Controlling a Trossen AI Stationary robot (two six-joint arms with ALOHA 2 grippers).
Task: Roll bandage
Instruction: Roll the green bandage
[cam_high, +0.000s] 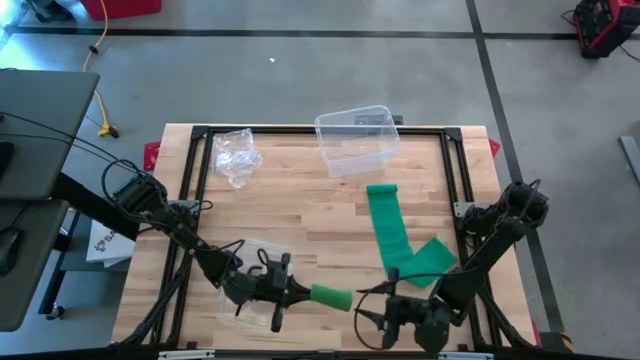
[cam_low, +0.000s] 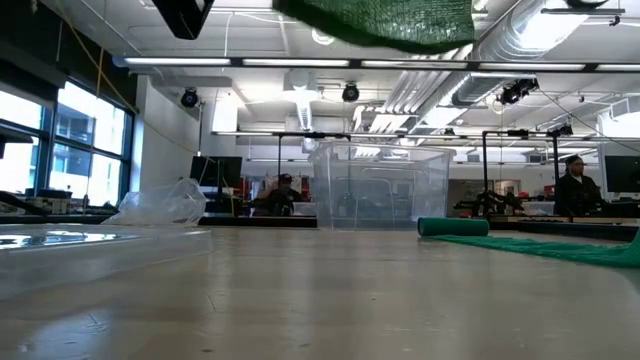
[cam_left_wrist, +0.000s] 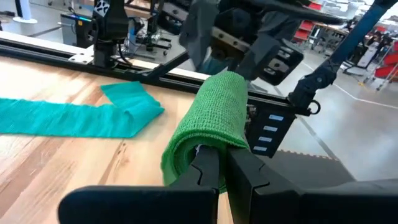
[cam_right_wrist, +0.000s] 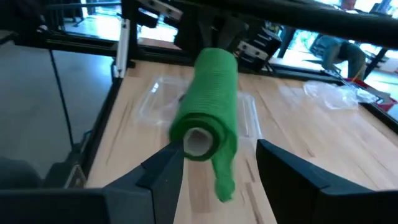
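A green rolled bandage (cam_high: 331, 297) hangs above the table's near edge, sticking out from my left gripper (cam_high: 300, 291), which is shut on its left end. It also shows at the top of the low view as the roll (cam_low: 380, 25). My right gripper (cam_right_wrist: 217, 158) is open and faces the roll's free end (cam_right_wrist: 199, 140), one finger on either side of it; whether they touch it, I cannot tell. A loose tail (cam_right_wrist: 222, 182) hangs from that end. A second, unrolled green bandage (cam_high: 395, 235) lies flat on the table's right half. My left gripper is shut on the end of the roll (cam_left_wrist: 200, 155) nearest it; the fingers (cam_left_wrist: 208, 171) hide what lies between them. They come level from the table's left and lie along the roll. The roll sticks straight out from them, lifted clear of the table.
A clear plastic box (cam_high: 357, 140) stands at the far middle, a crumpled clear bag (cam_high: 236, 155) at the far left. A clear plastic sheet (cam_high: 250, 285) lies under my left gripper. The black frame rails (cam_high: 455, 180) border the table.
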